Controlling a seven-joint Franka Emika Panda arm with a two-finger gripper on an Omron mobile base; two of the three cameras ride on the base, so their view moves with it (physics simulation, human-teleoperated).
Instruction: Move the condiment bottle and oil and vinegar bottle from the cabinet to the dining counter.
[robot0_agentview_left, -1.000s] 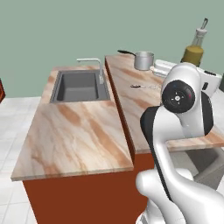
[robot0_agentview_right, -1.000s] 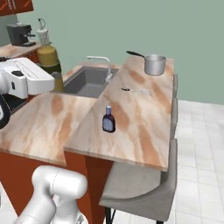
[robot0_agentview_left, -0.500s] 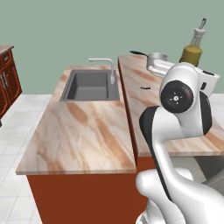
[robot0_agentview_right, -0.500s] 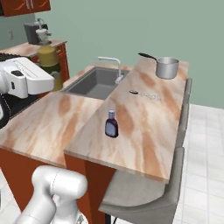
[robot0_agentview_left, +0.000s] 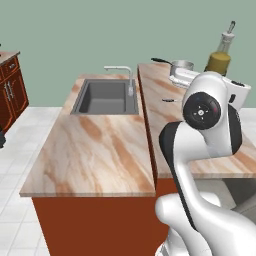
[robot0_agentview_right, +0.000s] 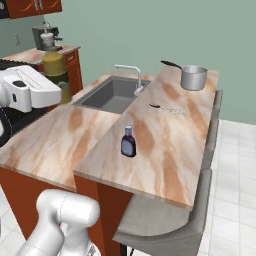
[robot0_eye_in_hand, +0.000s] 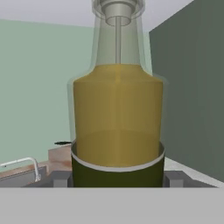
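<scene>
A grey sink (robot0_agentview_right: 112, 95) is set into a marble surface (robot0_agentview_left: 95, 150), with a silver tap (robot0_agentview_right: 131, 76) at its edge. A steel pot (robot0_agentview_right: 192, 77) with a dark handle stands near the far end of the neighbouring slab, and a spoon (robot0_agentview_right: 167, 108) lies closer. A coffee machine (robot0_agentview_right: 44, 36) sits in the back corner. Grey stools (robot0_agentview_right: 170, 227) line the slab's side.

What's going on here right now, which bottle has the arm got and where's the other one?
The gripper holds the oil and vinegar bottle upright, carried above counter height. The condiment bottle already stands on the dining counter, apart from the pot and spoon farther along. The sink is in the neighbouring slab.
</scene>
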